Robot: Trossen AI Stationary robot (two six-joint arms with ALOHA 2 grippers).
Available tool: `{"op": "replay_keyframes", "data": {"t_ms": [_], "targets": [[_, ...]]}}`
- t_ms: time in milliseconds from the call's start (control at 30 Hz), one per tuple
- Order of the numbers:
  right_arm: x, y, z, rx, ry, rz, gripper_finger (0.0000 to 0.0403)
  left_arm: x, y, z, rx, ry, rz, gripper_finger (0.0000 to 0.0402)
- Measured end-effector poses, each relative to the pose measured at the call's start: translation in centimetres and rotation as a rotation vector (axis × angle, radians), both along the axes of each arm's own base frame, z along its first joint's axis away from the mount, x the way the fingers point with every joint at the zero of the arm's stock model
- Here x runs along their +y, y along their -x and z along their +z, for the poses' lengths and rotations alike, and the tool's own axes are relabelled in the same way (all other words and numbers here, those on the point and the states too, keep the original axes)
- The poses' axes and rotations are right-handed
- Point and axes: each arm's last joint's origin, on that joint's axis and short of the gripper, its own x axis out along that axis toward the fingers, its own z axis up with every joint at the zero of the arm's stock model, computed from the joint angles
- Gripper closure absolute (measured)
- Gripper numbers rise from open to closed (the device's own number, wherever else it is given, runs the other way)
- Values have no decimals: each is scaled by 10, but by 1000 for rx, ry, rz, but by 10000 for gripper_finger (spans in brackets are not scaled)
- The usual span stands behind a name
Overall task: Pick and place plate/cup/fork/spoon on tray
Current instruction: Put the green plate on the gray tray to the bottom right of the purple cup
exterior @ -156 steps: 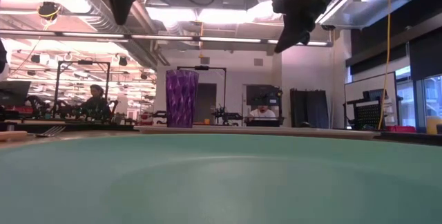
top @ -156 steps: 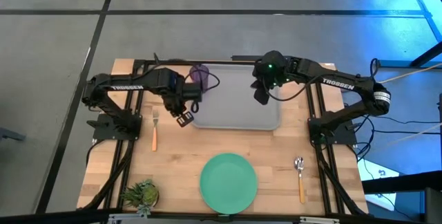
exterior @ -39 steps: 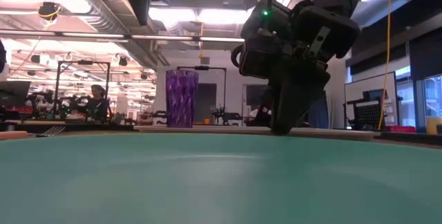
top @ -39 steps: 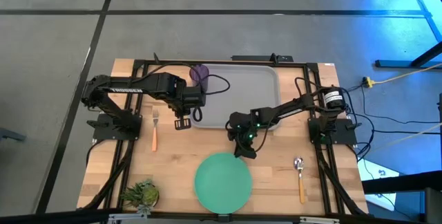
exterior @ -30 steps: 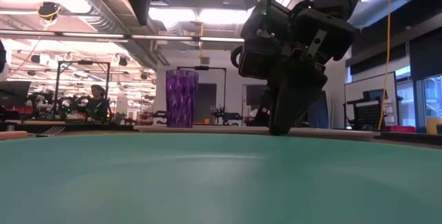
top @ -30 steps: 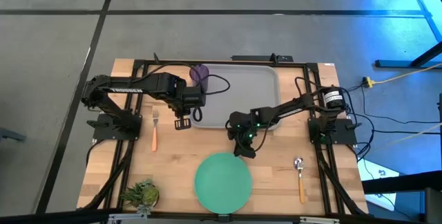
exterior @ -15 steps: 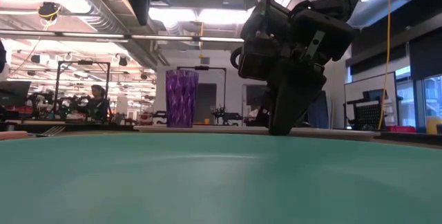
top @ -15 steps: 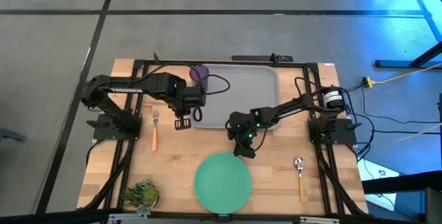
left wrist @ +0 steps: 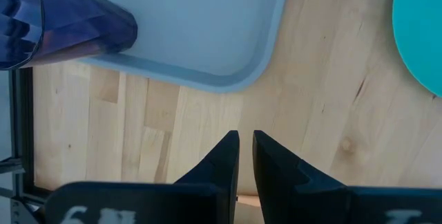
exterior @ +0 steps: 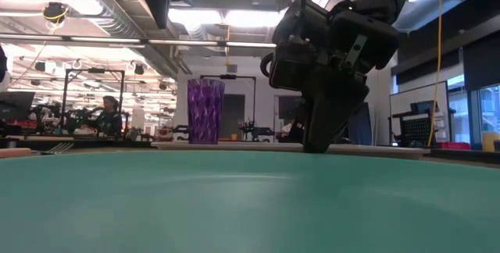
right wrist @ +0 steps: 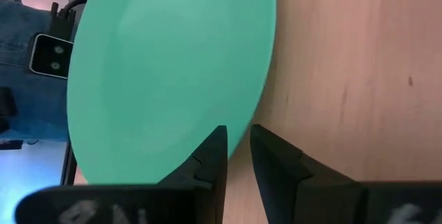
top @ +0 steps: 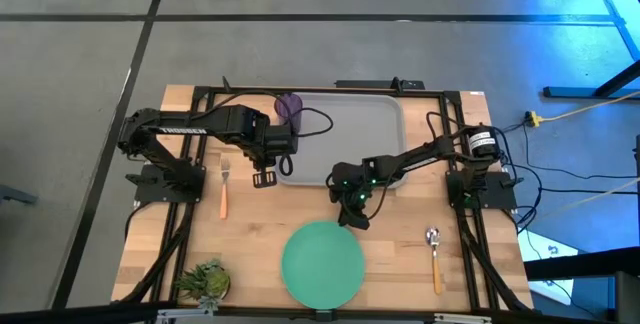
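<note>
Here the plate (top: 322,262) at the table's near edge is being taken up: its far rim is straddled by the right gripper (right wrist: 237,156), whose fingers, a narrow gap apart, have yet to close on it. Next, a lift to the tray (top: 345,144) seems called for. Farther off, the left gripper (left wrist: 245,156) is held nearly closed, empty, beside the cup (top: 288,106)

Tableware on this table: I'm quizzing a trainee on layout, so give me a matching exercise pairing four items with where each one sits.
Items:
1. cup
2. plate
3. fork
4. spoon

Places:
A. bare wood near the right arm's base
B. a corner of the tray
C. table's front edge, by the right gripper
D. bare wood near the left arm's base

Pairs: 1-B, 2-C, 3-D, 4-A
</note>
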Motion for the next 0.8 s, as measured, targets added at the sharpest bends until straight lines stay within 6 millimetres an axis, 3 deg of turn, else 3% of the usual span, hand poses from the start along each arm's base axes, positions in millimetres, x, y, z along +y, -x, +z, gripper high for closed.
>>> {"op": "replay_keyframes", "data": {"t_ms": [467, 800], "targets": [[2, 0, -1, 3, 1, 0, 332, 0, 0, 0, 0, 0, -1, 365], [3, -5, -14, 1, -54, 13, 332, 0, 0, 0, 1, 0, -1, 365]]}}
